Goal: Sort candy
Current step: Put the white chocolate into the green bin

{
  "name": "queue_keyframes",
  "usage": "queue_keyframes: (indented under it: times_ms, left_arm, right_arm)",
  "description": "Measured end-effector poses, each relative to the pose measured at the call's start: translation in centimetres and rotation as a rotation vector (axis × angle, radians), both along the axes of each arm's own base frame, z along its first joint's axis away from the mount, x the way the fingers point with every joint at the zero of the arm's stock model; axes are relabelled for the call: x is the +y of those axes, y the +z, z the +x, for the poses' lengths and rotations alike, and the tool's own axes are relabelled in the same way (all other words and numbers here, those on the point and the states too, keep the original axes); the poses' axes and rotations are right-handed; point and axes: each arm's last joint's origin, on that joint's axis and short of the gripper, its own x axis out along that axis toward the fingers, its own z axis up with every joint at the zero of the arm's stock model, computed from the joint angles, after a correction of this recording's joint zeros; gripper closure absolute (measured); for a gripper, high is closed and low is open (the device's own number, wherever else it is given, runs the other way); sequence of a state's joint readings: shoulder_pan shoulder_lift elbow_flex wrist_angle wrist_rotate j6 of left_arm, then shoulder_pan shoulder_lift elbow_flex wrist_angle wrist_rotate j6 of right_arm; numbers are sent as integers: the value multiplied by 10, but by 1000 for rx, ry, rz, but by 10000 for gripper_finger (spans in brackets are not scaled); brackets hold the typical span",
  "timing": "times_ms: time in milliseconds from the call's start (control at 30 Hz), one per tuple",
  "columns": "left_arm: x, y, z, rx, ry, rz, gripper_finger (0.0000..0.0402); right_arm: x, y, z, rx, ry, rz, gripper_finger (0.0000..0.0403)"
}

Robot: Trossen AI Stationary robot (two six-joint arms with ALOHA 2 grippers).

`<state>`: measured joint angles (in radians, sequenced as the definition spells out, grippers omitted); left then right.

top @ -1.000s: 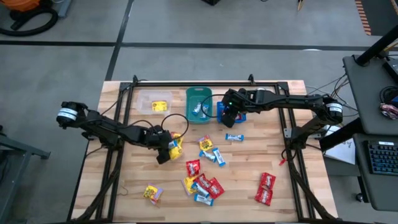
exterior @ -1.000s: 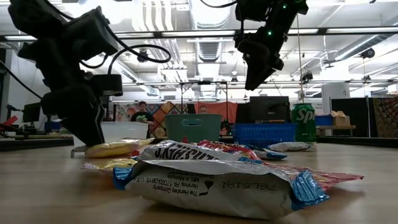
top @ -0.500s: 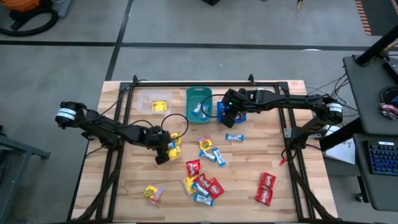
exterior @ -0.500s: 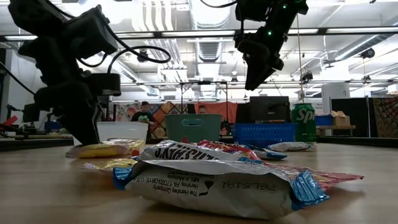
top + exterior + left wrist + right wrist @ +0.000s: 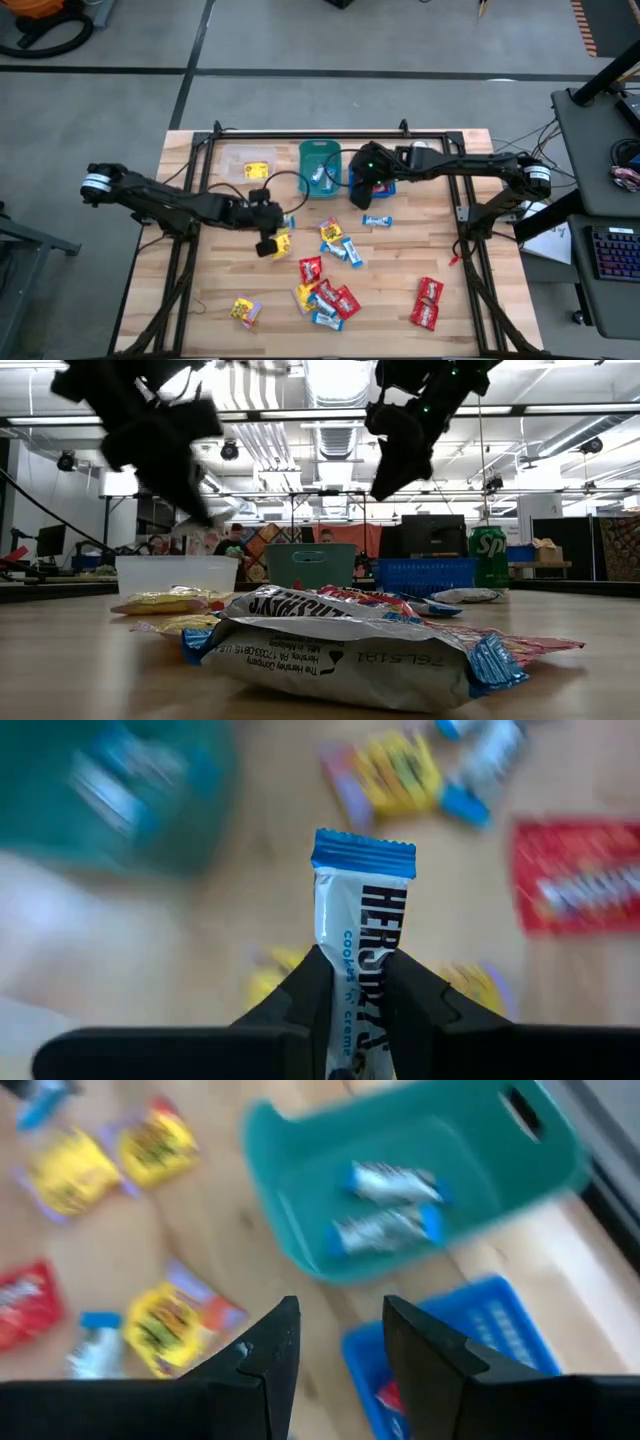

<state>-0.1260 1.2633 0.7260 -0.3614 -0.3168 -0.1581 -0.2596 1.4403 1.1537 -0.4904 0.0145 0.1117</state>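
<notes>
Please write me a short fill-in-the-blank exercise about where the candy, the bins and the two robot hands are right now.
1. The left hand is shut on a white candy whose wrapper ends are ____.
2. The teal bin holds ____ blue-and-white candies.
3. The clear bin holds one ____ candy.
4. The right hand has nothing between its fingers and hangs over the edge of the ____ basket.

Missing words: blue; two; yellow; blue
</notes>
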Motion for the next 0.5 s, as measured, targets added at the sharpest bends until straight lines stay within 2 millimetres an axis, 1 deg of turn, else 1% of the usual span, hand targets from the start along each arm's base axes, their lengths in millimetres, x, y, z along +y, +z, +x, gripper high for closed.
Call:
queue_keyframes:
  times_ms: [100,200,267,367,500]
  left_arm:
    - [8,17,11,-73,28,129,352]
    - [17,28,21,-147,41,219,352]
    - [21,31,27,-191,36,251,352]
    - [28,35,36,-292,61,266,352]
    - [33,32,45,-370,101,273,352]
  right_arm:
    - [0,-1,8,-137,47,16,266]
    - [1,0,15,-296,121,36,266]
    - [2,2,18,-391,161,35,266]
    - [1,5,21,-522,177,12,266]
    - [1,7,22,-630,173,-9,266]
